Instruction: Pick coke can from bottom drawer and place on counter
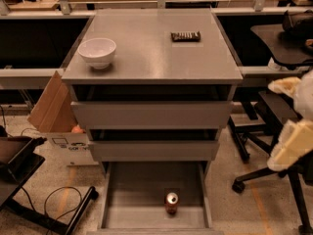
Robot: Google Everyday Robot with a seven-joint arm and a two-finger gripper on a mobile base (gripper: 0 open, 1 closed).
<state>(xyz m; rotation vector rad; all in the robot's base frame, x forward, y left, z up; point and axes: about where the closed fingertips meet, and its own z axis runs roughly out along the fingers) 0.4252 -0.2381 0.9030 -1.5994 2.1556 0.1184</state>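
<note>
The coke can stands upright on the floor of the open bottom drawer, near its front and a little right of centre; its silver lid faces up. The counter is the grey top of the drawer cabinet. My gripper shows as pale cream parts at the right edge of the camera view. It is beside the cabinet a little above the height of the counter, well apart from the can and above it. It holds nothing that I can see.
A white bowl sits at the counter's left and a dark snack bar at its back right. The two upper drawers are shut. A cardboard box leans left of the cabinet. An office chair stands at the right.
</note>
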